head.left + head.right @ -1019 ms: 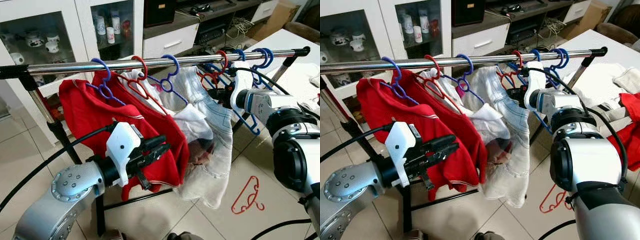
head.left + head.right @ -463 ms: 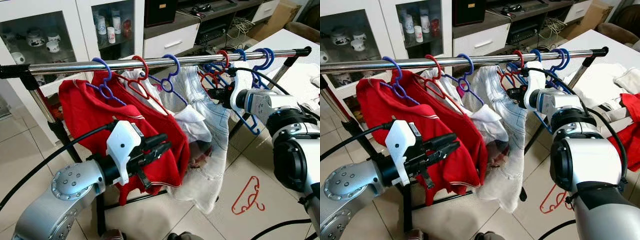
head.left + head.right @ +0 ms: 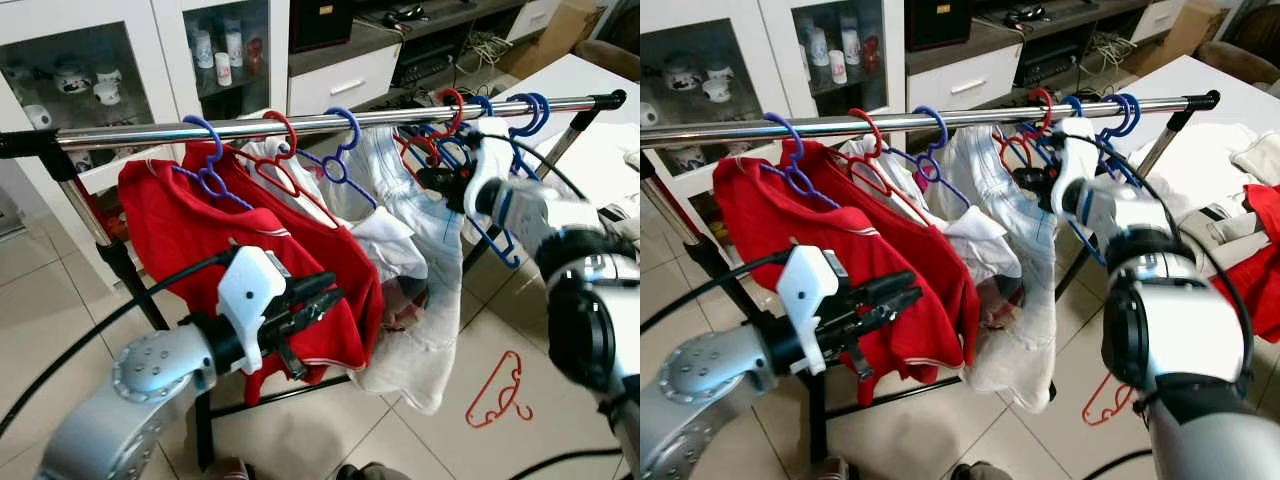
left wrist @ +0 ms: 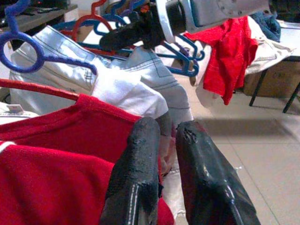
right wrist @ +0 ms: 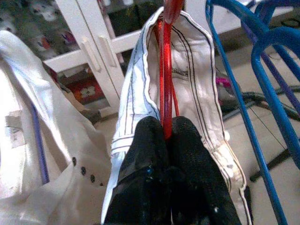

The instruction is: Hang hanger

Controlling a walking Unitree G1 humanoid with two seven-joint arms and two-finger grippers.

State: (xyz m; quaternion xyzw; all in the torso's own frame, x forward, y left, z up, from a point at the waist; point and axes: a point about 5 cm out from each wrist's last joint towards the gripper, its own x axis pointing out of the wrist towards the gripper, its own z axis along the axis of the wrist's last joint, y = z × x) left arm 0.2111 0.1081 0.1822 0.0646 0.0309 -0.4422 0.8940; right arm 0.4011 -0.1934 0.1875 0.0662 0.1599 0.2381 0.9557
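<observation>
A chrome clothes rail [image 3: 150,133] runs across the view, with red shirts [image 3: 190,230] on blue and red hangers at its left. My right gripper [image 3: 437,181] is up under the rail's right part, shut on the neck of a red hanger [image 5: 165,61] that carries a pale denim garment [image 3: 425,250]. The hanger's hook [image 3: 452,98] rises just over the rail, beside several blue hangers [image 3: 522,108]. My left gripper [image 3: 325,298] hovers low in front of the red shirts, its fingers [image 4: 136,178] a narrow gap apart with nothing between them.
A loose red hanger [image 3: 497,390] lies on the tiled floor at the right. A white glass-door cabinet [image 3: 90,60] with cups stands behind the rail. At the far right a white table [image 3: 1200,80] holds piled clothes. The rail's black legs [image 3: 115,260] stand at the left.
My right gripper has lifted the red hanger slightly, so its hook now stands a little higher above the rail, and the denim garment has swung with it. The left gripper has barely moved.
</observation>
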